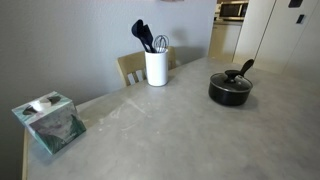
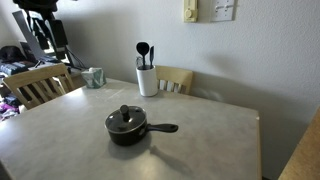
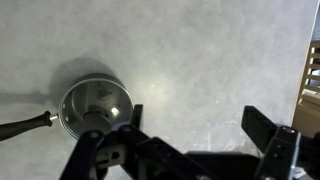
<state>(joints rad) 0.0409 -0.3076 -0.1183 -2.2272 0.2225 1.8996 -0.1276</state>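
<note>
Wrist view looks straight down on the gripper (image 3: 195,135), jaws spread wide and holding nothing above the grey table (image 3: 200,50), the lidded black pot (image 3: 93,105) sitting just beside one finger.

Soft, even indoor light is shown in both exterior views. A pale sheen is laid across the table (image 1: 170,120), and a short, faint shadow is cast beside the pot (image 2: 127,125). All frames are rendered small and grainy. In the wrist view, glare is caught on the lid (image 3: 95,105), while the claw (image 3: 192,122) is seen dark and probably out of focus.
</note>
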